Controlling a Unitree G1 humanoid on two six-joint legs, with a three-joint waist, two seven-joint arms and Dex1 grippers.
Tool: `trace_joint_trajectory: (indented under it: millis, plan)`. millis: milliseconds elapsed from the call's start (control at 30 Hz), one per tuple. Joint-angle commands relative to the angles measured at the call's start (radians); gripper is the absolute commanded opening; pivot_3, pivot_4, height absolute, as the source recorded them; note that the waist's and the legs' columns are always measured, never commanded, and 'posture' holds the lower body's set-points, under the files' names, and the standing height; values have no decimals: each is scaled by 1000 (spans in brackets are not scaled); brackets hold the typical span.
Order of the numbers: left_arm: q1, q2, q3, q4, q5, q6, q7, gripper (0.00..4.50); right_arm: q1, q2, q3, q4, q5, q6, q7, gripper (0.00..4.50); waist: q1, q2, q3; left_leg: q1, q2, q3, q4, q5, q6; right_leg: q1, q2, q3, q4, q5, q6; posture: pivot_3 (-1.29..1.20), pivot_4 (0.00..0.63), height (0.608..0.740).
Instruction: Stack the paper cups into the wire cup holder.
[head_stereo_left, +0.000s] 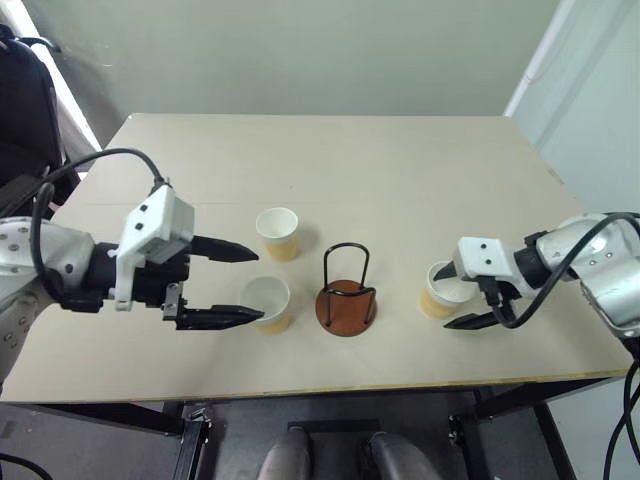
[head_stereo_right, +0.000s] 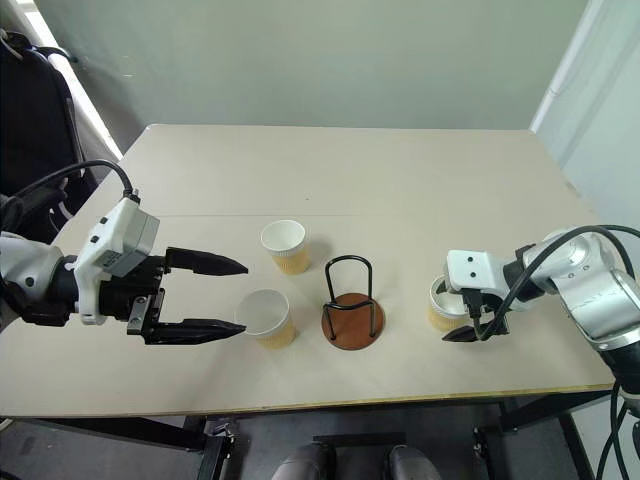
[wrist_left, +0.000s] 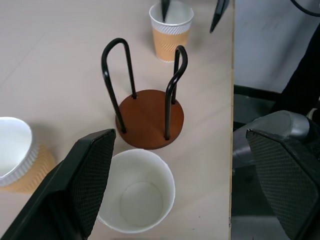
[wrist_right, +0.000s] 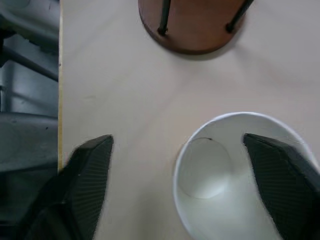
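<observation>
Flanking the empty wire cup holder (head_stereo_left: 346, 292), three paper cups (head_stereo_left: 278, 233) stand upright.

Even soft daylight, faint shadows

Both end effectors (head_stereo_left: 243, 283) (head_stereo_left: 463, 297) gape, pointing inward.
</observation>
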Motion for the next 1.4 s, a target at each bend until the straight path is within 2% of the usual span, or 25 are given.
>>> trace_joint_trajectory:
  millis: [33,233,300,433,633,767,900,1067,1400]
  plan:
    - [8,13,47,-25,-15,3,15,4500,-8,6,2,11,-22,-28,-1,2824,0,0,0,0,0,0,0,0,0,0,0,0,0,0,0,0,150,740]
    - [22,10,57,-32,-19,3,32,4500,-23,17,5,62,-59,-75,0,560,0,0,0,0,0,0,0,0,0,0,0,0,0,1,-1,0,150,740]
    - [23,9,58,-30,-17,-1,34,4500,-28,18,3,68,-61,-81,6,27,0,0,0,0,0,0,0,0,0,0,0,0,0,1,-1,0,150,740]
    - [26,6,58,-26,-12,-7,34,4500,-39,10,-16,65,-38,-89,32,27,0,0,0,0,0,0,0,0,0,0,0,0,0,1,-1,0,150,740]
    - [25,4,48,-16,-2,-21,30,4500,-177,8,-115,68,146,-41,161,27,0,0,0,0,0,0,-1,0,-1,-1,0,0,0,1,-1,0,150,740]
    - [29,-2,42,-13,4,-33,30,4500,-457,87,-178,173,236,-1,166,27,-2,1,0,0,0,0,-1,1,-1,-2,0,0,0,-1,-3,0,150,740]
    - [34,-6,40,-16,5,-38,34,4500,-555,188,-189,168,313,53,141,27,-1,-1,-1,0,1,0,-3,1,-1,-4,0,-1,1,-3,-8,0,150,740]
    - [76,14,38,-7,54,-56,31,4500,-526,280,-142,89,313,71,95,27,0,1,0,-2,2,0,-4,0,-2,-6,0,-1,2,-3,-9,0,150,740]
    - [123,16,75,-36,54,-44,49,4500,-410,278,-45,35,247,-11,119,27,3,0,0,-4,2,0,-2,-1,-3,-6,0,-2,2,-3,-8,0,150,740]
